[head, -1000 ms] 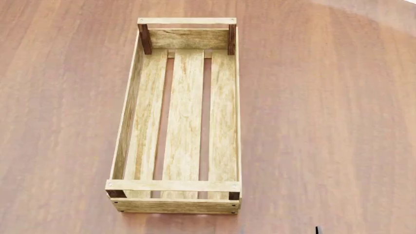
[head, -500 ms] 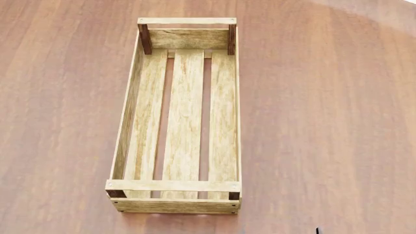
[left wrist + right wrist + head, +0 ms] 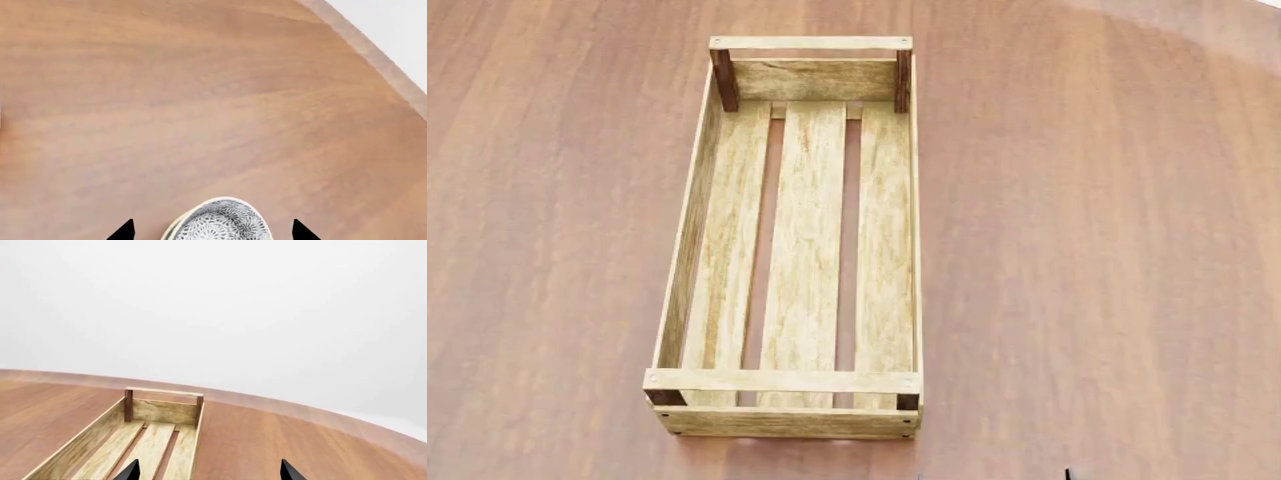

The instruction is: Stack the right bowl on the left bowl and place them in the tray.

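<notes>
The tray, a long light-wood crate with dark corner posts, lies with nothing in it in the middle of the head view. No bowl shows in that view. In the left wrist view a bowl with a grey-and-white flower pattern and cream rim sits on the table. My left gripper is open, one dark fingertip on either side of the bowl and apart from it. I cannot tell whether this is the left or the right bowl. My right gripper is open short of the tray's near end and to its right, holding nothing.
The brown wooden table spreads all round the tray. Its curved edge runs past the bowl on the far side in the left wrist view. A thin dark tip pokes in at the head view's bottom edge.
The dark tip at the head view's bottom edge has shifted slightly left. The tray has not moved.
</notes>
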### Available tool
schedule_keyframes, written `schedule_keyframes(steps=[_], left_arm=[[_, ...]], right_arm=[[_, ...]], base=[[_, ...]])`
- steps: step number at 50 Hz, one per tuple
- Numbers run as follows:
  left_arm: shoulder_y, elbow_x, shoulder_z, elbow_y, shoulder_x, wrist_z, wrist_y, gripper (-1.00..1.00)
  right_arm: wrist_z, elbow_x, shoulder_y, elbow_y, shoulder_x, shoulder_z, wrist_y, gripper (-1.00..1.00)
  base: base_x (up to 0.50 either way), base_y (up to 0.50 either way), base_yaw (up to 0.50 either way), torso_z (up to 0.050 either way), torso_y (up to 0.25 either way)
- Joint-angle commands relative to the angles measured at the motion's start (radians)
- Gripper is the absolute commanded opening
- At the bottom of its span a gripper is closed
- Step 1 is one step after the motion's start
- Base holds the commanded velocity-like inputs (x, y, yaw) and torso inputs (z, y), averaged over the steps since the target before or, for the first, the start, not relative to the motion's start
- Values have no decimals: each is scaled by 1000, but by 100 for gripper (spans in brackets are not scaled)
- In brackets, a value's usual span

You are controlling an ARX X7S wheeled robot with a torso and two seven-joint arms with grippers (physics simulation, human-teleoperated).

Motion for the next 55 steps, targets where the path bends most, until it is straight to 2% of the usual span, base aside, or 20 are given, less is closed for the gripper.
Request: schedule_keyframes(steps=[1, 6, 26, 37, 55], left_arm=[[45, -54, -103, 27, 45, 101, 12, 100], [42, -106, -144, 6, 60, 142, 13, 100], [65, -61, -144, -51, 62, 164, 40, 100], [45, 5, -51, -78, 47, 153, 6, 100], [6, 29, 5, -136, 46, 156, -20, 100]], right_arm=[[-22, -31, 0, -7, -19, 10, 12, 100], [-22, -35, -2, -14, -17, 9, 18, 100], [-16, -42, -4, -9, -16, 0, 14, 100], [-14, -41, -4, 3, -18, -7, 8, 100], [-8, -48, -3, 18, -15, -11, 9, 100]], base=[[0, 0, 0, 0, 0], [0, 0, 0, 0, 0], [0, 0, 0, 0, 0], [0, 0, 0, 0, 0], [0, 0, 0, 0, 0]])
